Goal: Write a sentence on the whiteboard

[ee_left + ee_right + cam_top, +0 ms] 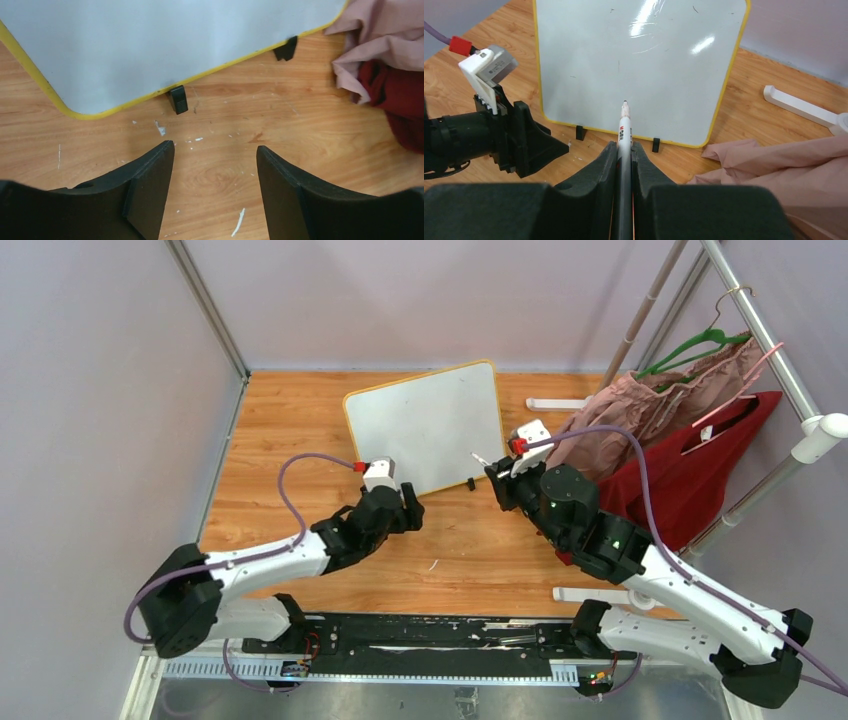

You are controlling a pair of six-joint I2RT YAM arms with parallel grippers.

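The whiteboard (425, 425) (150, 40) (634, 60) has a yellow frame and stands on two black feet (178, 99) on the wooden table. No sentence shows on it: its face is blank but for a few faint specks. My right gripper (503, 480) (624, 145) is shut on a white marker (482, 461) (625, 125), whose dark tip points at the board's lower middle, still well short of its face. My left gripper (412, 502) (215, 147) hovers open over bare wood just in front of the board's lower left corner, with nothing between its fingers.
A pink garment (640, 410) (784, 165) and a red one (700, 470) hang from a metal rack (760, 330) at the right, touching the table beside the board. The rack's white feet (555, 403) (590, 595) lie on the wood. Grey walls enclose the table.
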